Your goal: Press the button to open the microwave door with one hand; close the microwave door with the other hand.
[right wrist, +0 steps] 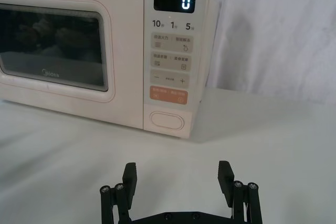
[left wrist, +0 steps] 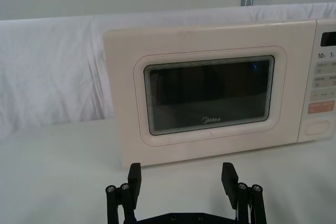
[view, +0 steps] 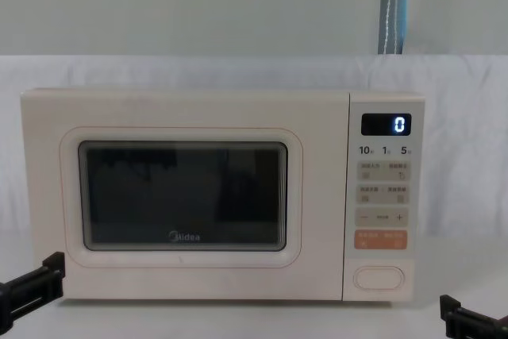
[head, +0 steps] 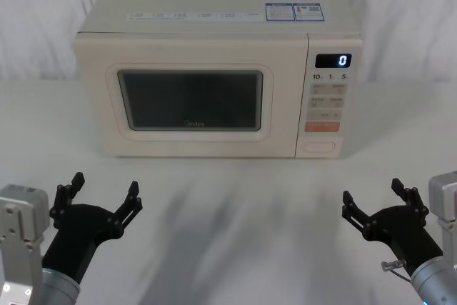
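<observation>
Two claws, yours, both spread wide and holding nothing: left claw (head: 102,196), right claw (head: 377,201), low on the surface (head: 235,212). Microwave (head: 214,5) stands beyond; microwave door (head: 189,144) shut, button (head: 319,146) untouched, inside too dark to tell.

White table (head: 235,226), 1 cream microwave (head: 214,69) on it

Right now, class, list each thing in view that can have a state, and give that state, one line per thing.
microwave door: shut, flush with the front.
button: not pressed, nothing touching it.
digital display: lit, showing 0.
left gripper: open, empty, hovering before the microwave, apart from it.
right gripper: open, empty, hovering before the control panel side, apart from it.
</observation>
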